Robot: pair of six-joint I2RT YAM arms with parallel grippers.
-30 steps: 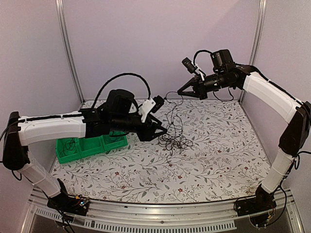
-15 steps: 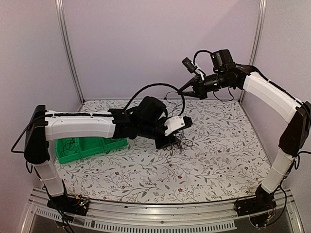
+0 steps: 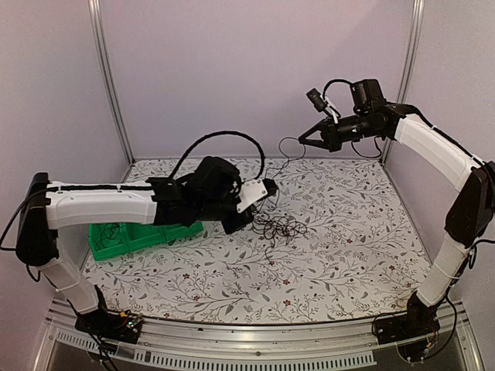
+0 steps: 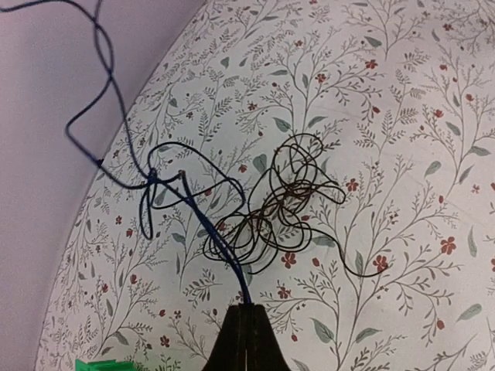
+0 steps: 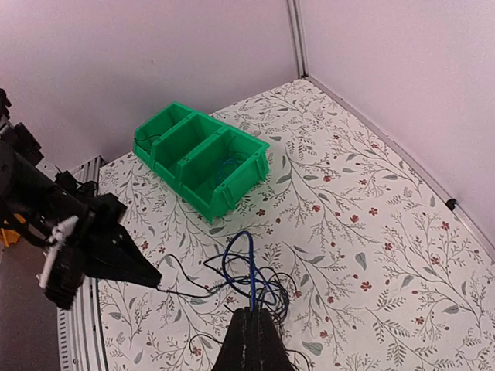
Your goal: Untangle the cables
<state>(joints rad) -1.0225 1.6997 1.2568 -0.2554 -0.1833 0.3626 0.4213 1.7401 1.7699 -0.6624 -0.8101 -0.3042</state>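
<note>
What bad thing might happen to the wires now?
Both the left pincer and the right pincer are shut on the blue cable. Pulling them apart might tighten the snag where it crosses a black wire. The black bundle lying beside it might also get dragged along instead of coming free.

I have two arms of one build: my left arm and my right arm wear white shells over the long links, with black joints between. Each stands on a black base trailing thin loose wires, one at either end of the slotted metal rail. A thick black hose loops over the left arm at its end away from the rail. My left gripper and right gripper are black tapered wedges.
</note>
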